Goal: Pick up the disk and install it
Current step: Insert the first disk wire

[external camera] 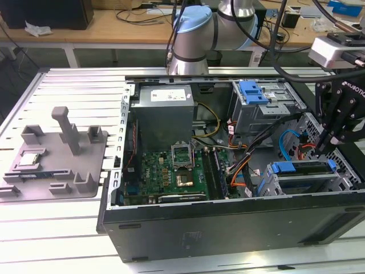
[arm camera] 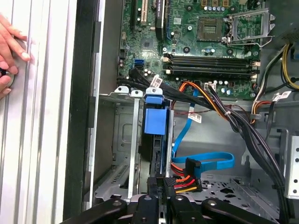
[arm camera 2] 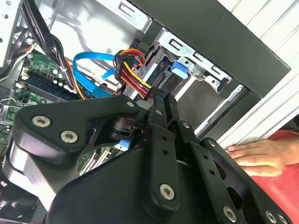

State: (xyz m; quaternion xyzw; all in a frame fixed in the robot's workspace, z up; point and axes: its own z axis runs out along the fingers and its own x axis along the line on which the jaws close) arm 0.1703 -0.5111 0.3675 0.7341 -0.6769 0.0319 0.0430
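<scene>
- One disk (external camera: 303, 168) sits in the grey drive cage (external camera: 344, 178) at the corner of the open computer case (external camera: 228, 231), towards the exterior view's right.
- It stands on edge with the blue rail of its carrier frame uppermost. Its long axis runs roughly level across the exterior view, along the case's near wall.
- From the first wrist view the disk (arm camera: 158, 156) shows as a narrow dark slab between the cage's metal rails. Its blue tab end points towards the motherboard (arm camera: 196, 51) and its other end lies under the gripper (arm camera: 162, 183).
- From the side, the gripper (external camera: 326, 147) comes down over the end of the disk furthest to the exterior view's right.
- Both fingers are drawn close together with barely a slit between them, which is clearest in the second wrist view, where the gripper (arm camera 2: 161, 99) narrows to a point.
- Their tips are at the disk's upper edge. I can't make out whether they pinch the frame or just rest on it.
- Just beside the tips lies a power plug (arm camera: 186, 182) with red, orange and yellow wires, and a flat blue cable (arm camera: 211, 161) loops near it.
- Further back stands a second cage with a blue latch (external camera: 254, 91) on top.
- Outside the case, a person's hand (arm camera 2: 259, 154) rests on the ribbed table (arm camera: 42, 140), next to the case wall.
- Well apart, at the exterior view's left, a grey fixture (external camera: 57, 171) carries a small silver chip (external camera: 29, 160).
</scene>
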